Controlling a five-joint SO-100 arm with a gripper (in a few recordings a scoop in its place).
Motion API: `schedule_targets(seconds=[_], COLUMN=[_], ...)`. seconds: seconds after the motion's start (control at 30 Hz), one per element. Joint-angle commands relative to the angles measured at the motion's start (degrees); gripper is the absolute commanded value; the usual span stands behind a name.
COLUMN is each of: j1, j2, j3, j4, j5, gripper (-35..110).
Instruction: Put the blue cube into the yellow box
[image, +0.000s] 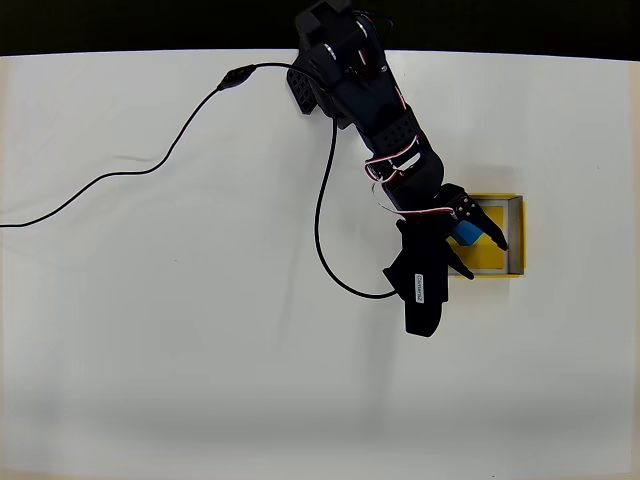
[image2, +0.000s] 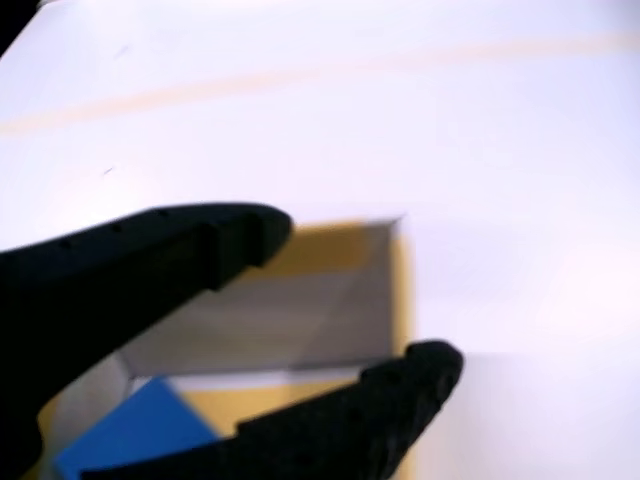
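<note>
In the wrist view the gripper (image2: 350, 300) fills the foreground, its two black fingers (image2: 150, 260) spread apart, with the blue cube (image2: 140, 435) low between them near their roots. Whether the fingers touch the cube's faces cannot be told, since the picture is blurred there. The cube lies in the yellow box (image2: 395, 290), with the box's pale inner wall and far corner just beyond the fingertips.

In the overhead view the gripper (image: 478, 240) hangs over the left half of the yellow box (image: 515, 235), and the blue cube (image: 466, 233) shows inside the box's outline, close to its left wall. Beyond the box, the white table (image: 200, 380) lies bare apart from a black cable (image: 325, 200) that loops away from the box.

The step in hand looks like drawing the gripper away from the box. To do it well, the arm should lift straight up from the box, so neither finger drags the cube or catches the thin wall and tips the light tray.
</note>
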Motion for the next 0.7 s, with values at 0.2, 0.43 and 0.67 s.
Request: schedule_targets(seconds=[0.2,0.43,0.67], j1=[15.9,25.0,32.6], j2=[15.7,33.3,55.6], j3=[-15.6,-2.0,15.9], j4=[18.5,31.6,46.3], j5=[2.1,4.0,2.6], gripper=[13,12,13])
